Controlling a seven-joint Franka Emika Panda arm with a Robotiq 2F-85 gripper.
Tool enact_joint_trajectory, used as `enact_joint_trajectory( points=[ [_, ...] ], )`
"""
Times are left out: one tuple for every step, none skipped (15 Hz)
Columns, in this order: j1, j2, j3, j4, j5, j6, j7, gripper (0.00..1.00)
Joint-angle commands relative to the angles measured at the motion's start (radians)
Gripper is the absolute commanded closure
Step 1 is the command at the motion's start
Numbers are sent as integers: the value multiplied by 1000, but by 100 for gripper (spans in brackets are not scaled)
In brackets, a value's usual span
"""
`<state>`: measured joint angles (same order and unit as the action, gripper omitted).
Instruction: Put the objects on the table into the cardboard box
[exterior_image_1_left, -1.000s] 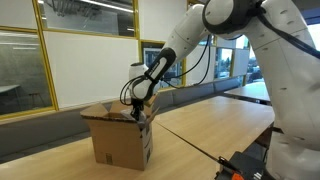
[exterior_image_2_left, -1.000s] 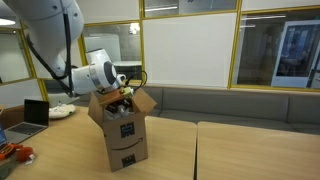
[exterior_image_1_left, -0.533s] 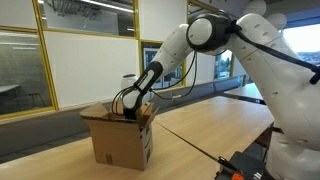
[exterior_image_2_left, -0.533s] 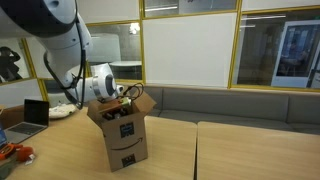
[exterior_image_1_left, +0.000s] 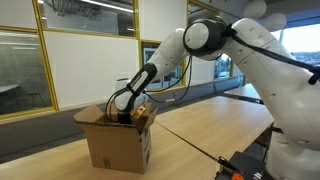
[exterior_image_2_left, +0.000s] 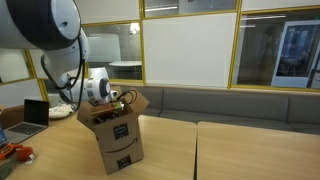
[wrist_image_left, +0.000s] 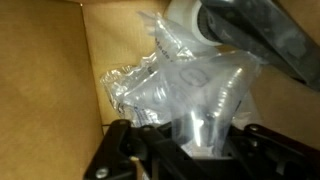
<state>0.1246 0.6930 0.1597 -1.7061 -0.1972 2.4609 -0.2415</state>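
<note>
Since a second ago the white arm (exterior_image_1_left: 165, 55) has dropped, and its wrist is now sunk in the mouth of the brown corrugated cardboard box (exterior_image_1_left: 110, 148). Both exterior views show the box has slid and tipped a little on the light wood-grain desk (exterior_image_1_left: 210, 125). From my wrist camera, left to right, I see bare cardboard wall, then the shiny clear plastic film bundle (wrist_image_left: 185, 95), then a white rounded shape (wrist_image_left: 185, 22) and a dark shape (wrist_image_left: 265, 40) that I cannot identify. My fingers (wrist_image_left: 122, 155) are closed, and the film looks pinched between them, lying straight ahead and below, well inside the walls. I judge that letting go is all this item needs
</note>
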Motion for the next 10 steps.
enact_joint_trajectory(
  points=[
    [-10,-1,47,23,65,-83,-63,87],
    [-14,-2,61,24,83,-105,-79,87],
    [-16,-4,75,26,99,-128,-94,87],
    [-19,-4,87,31,119,-152,-110,87],
    [-20,-6,101,33,138,-179,-125,87],
    [-20,-6,112,39,156,-204,-138,88],
    [-21,-7,125,46,176,-230,-154,88],
    [-22,-7,141,51,197,-254,-172,88],
    [-22,-6,153,60,218,-280,-188,88],
    [-21,-6,167,68,238,-303,-203,88]
  ],
)
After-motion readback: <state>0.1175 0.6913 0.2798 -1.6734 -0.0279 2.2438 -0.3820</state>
